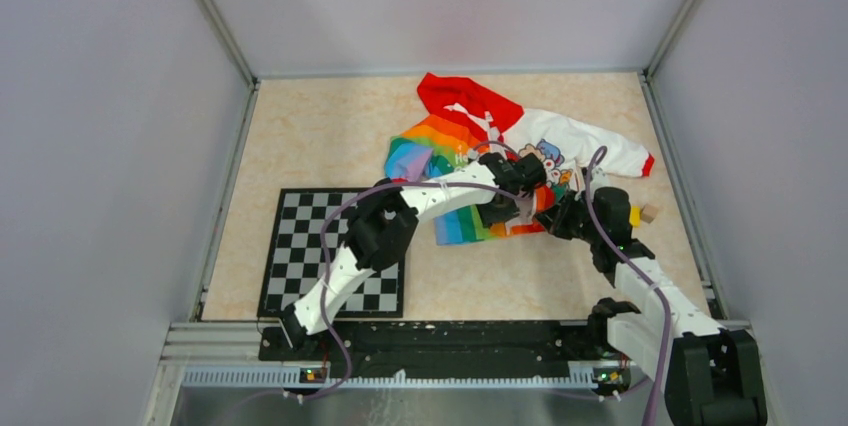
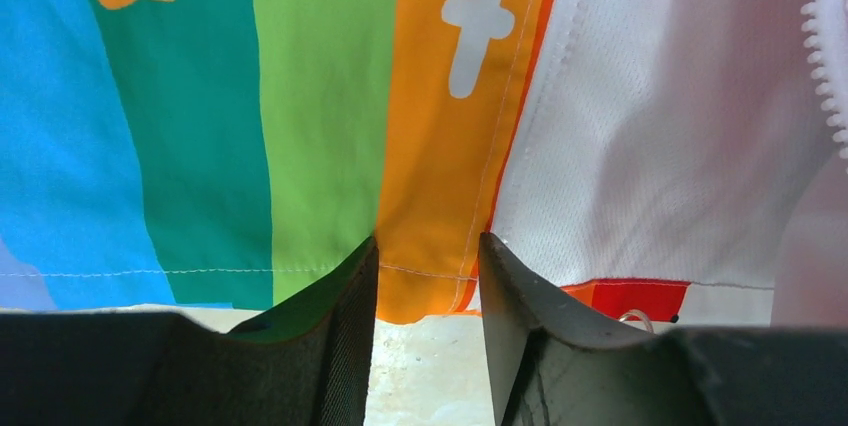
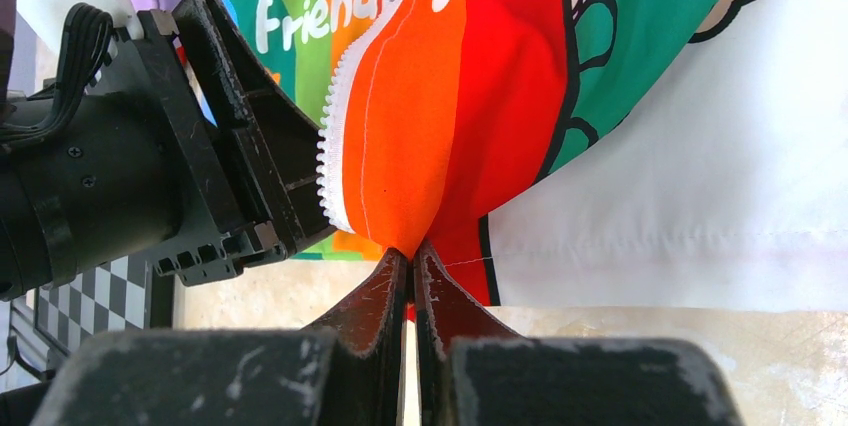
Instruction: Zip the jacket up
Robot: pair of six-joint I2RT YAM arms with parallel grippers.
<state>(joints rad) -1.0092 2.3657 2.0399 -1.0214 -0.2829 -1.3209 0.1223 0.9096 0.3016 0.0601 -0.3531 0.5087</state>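
Note:
The jacket (image 1: pixel 520 141) lies at the back middle of the table, red hood away from me, rainbow half on the left, white cartoon half on the right. My left gripper (image 2: pixel 428 246) is open at the lower hem, its fingers (image 2: pixel 345 291) either side of the orange front strip (image 2: pixel 440 146). White mesh lining (image 2: pixel 660 126) and zipper teeth (image 2: pixel 825 56) show to its right. My right gripper (image 3: pixel 412 251) is shut on a fold of the jacket's orange-red hem (image 3: pixel 420 146), beside the white zipper tape (image 3: pixel 335 136). The two grippers (image 1: pixel 510 204) (image 1: pixel 552 214) sit close together.
A black-and-white checkerboard mat (image 1: pixel 330 246) lies at the front left under my left arm. A small wooden block (image 1: pixel 650 213) sits right of my right wrist. Grey walls close in the table on three sides. My left gripper's body (image 3: pixel 200 166) fills the left of the right wrist view.

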